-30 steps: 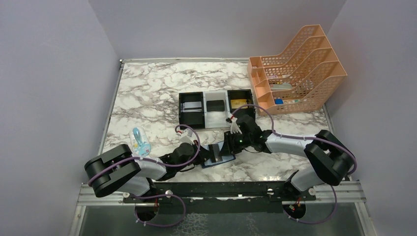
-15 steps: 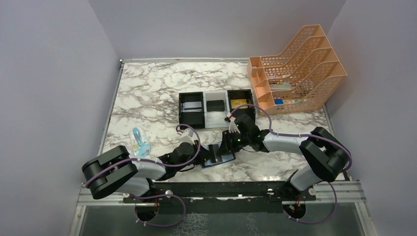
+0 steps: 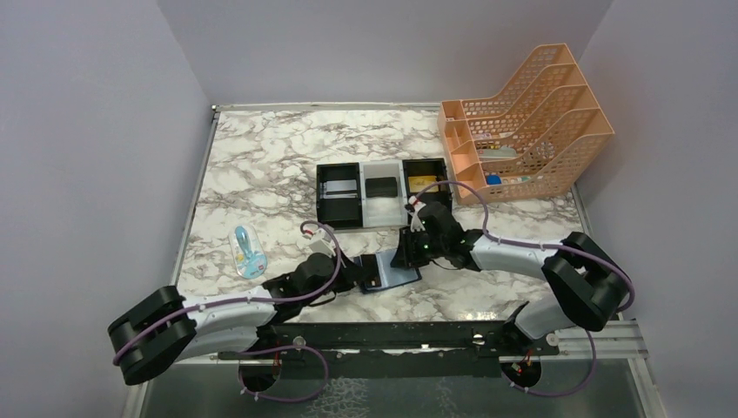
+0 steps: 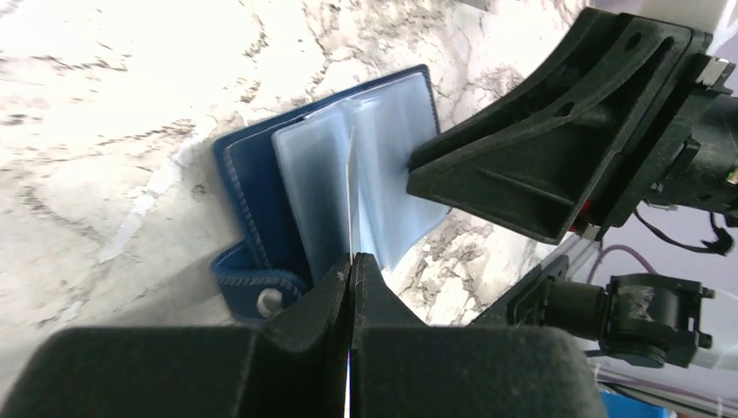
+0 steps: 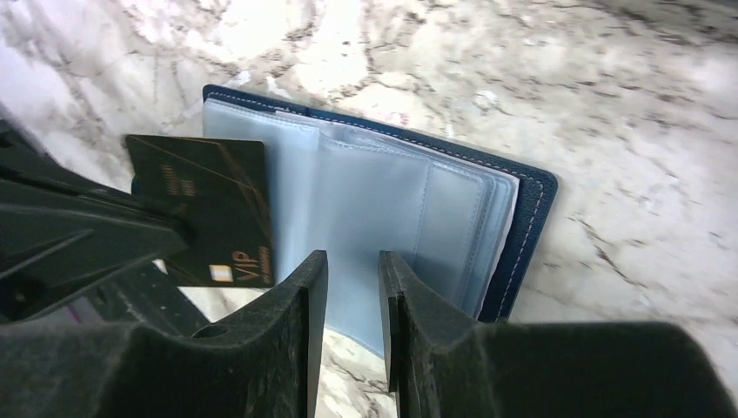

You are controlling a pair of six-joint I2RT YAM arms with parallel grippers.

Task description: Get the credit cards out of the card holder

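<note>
The left gripper [image 4: 352, 259] pinches a black credit card [image 5: 213, 205]; the right gripper [image 5: 352, 261], slightly spread, rests on the open card holder [image 5: 409, 200] beneath it.

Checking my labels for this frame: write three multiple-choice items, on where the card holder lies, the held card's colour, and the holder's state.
1. On the marble table, the card holder lies:
A at the far left corner
B against the far edge
C near the front, between the arms

2. The card pinched by the left end effector is:
A black
B silver
C plain gold

3. The card holder is:
A folded shut
B open flat
C stood on edge

Answers: 1 C, the top view shows it between the arms. 2 A, the right wrist view shows its black face. 3 B, its clear pockets lie exposed.
</note>
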